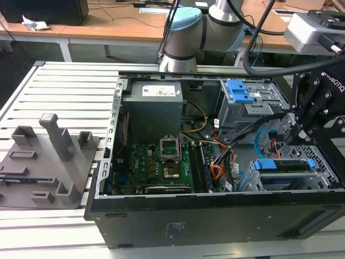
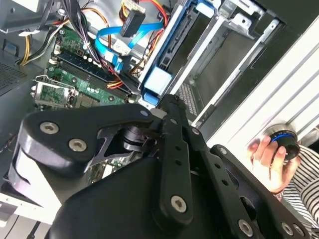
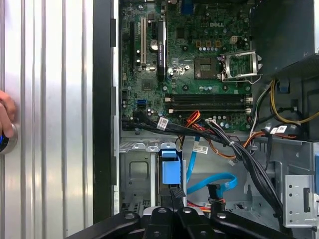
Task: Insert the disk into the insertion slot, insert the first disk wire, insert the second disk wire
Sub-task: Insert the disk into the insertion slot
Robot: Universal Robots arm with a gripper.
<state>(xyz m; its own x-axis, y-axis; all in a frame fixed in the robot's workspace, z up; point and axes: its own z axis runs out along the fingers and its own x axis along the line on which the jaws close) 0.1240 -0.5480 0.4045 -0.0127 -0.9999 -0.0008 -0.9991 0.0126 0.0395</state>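
- The disk (image 1: pixel 283 166) is a flat dark drive with blue side rails. It lies inside the insertion slot (image 1: pixel 308 152), a grey perforated metal cage in the corner of the open computer case (image 1: pixel 215 216), at the exterior view's right.
- The gripper (image 1: pixel 301 132) hangs just above that cage. In the second wrist view its black fingers (image 2: pixel 169 114) are drawn together with nothing visible between them, their tips near a blue tab (image 2: pixel 158 79) at the disk's end.
- In that view the first disk wire (image 2: pixel 133 21), a thin red-orange lead, ends in a dark plug that hangs loose beside a blue flat cable (image 2: pixel 114 37), apart from the disk.
- The first wrist view looks straight down on the green motherboard (image 3: pixel 184 64) inside the case.
- The second wrist view shows a person's hand (image 2: pixel 269 159) holding a round black knob (image 2: pixel 285 142) on the slatted table (image 2: pixel 279 84).
- The exterior view adds a taller cage with a blue latch (image 1: pixel 240 91) and, outside the case, a grey fixture (image 1: pixel 48 156).
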